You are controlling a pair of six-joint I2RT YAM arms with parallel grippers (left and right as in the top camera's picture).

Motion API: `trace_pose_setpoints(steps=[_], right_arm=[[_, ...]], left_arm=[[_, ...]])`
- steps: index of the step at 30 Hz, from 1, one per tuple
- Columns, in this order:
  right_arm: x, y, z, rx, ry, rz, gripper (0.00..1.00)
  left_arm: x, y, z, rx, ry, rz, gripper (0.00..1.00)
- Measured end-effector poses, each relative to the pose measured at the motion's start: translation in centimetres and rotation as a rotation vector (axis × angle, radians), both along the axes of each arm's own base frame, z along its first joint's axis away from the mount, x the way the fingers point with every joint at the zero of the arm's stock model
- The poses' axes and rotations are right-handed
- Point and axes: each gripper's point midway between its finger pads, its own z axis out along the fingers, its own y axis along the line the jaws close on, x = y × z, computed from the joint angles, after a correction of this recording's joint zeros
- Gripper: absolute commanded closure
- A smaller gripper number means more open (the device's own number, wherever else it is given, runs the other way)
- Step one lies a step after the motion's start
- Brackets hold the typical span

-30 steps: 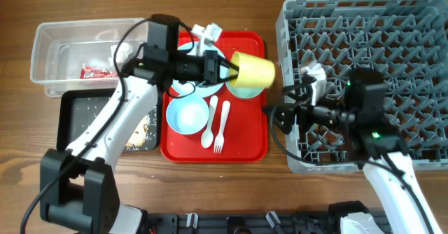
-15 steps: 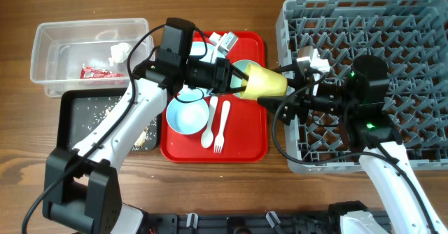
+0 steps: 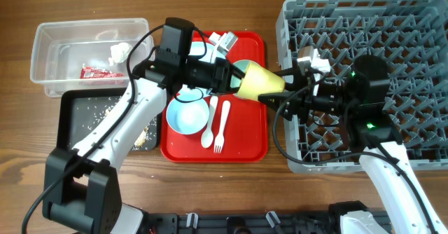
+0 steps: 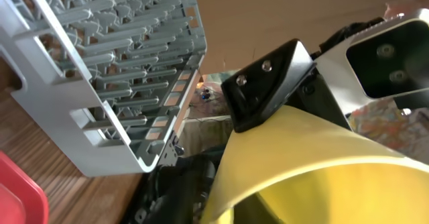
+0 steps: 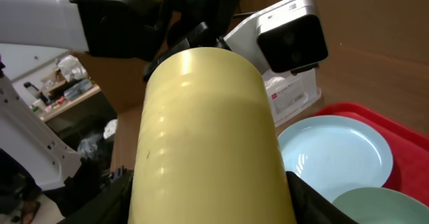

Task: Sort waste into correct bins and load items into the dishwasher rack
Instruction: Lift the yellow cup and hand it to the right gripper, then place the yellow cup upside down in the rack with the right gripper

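Left gripper (image 3: pixel 229 78) is opening to let go of our smooth, tapered yellow cup (image 3: pixel 260 84), with one matte black finger (image 4: pixel 268 83) pressed flat against its wall. We see the cup held sideways over the gap between the glossy red tray (image 3: pixel 245 146) and the grey pegged rack (image 3: pixel 392 24). Right gripper (image 3: pixel 278 98) straddles its far end and grips it.
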Motion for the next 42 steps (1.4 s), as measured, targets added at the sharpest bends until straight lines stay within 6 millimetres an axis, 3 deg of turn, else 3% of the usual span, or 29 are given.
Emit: trace_pose_setpoints(steps=[3,6,9,12,14,16,18,20,25,29,33,42], right_arm=[[0.7,-0.5,-1.4,-0.036,0.068,-0.068,0.50],[2.1,-1.8,-4.1,-0.122,0.165,-0.210,0.51],[2.9,-3.2,-6.2,-0.201,0.230,-0.323,0.51],[2.5,-5.3,-8.2,-0.312,0.330,-0.447,0.51],[1.9,-6.7,-8.2,-0.386,0.388,-0.513,0.51],[1.6,-8.2,-6.7,-0.449,0.417,-0.590,0.53],[1.5,-10.5,-4.6,-0.493,0.438,-0.702,0.55],[0.5,-13.3,-4.1,-0.530,0.517,-0.814,0.55],[-2.6,-18.9,-6.5,-0.616,0.771,-0.999,0.55],[-4.1,-22.1,-8.8,-0.664,0.955,-1.088,0.55],[-4.2,-23.7,-10.5,-0.690,1.053,-1.117,0.55],[-4.1,-24.9,-13.1,-0.785,1.153,-1.112,0.53]], left_arm=[[0.8,0.2,-0.9,0.049,-0.002,0.051,0.51],[2.8,1.8,-4.1,0.221,0.038,0.200,0.39],[4.5,4.7,-7.5,0.415,0.062,0.351,0.37],[5.6,9.7,-11.0,0.657,0.093,0.507,0.35],[5.5,12.6,-12.0,0.780,0.103,0.570,0.35],[4.9,15.7,-12.1,0.902,0.097,0.638,0.32],[4.5,18.4,-11.0,0.994,0.057,0.714,0.28],[4.3,20.2,-9.6,1.053,0.002,0.778,0.26],[4.4,21.4,-8.7,1.094,-0.042,0.822,0.25],[4.4,21.6,-8.7,1.107,-0.047,0.831,0.25],[4.4,21.7,-8.7,1.108,-0.047,0.831,0.25],[4.4,21.7,-8.7,1.110,-0.047,0.833,0.24]])
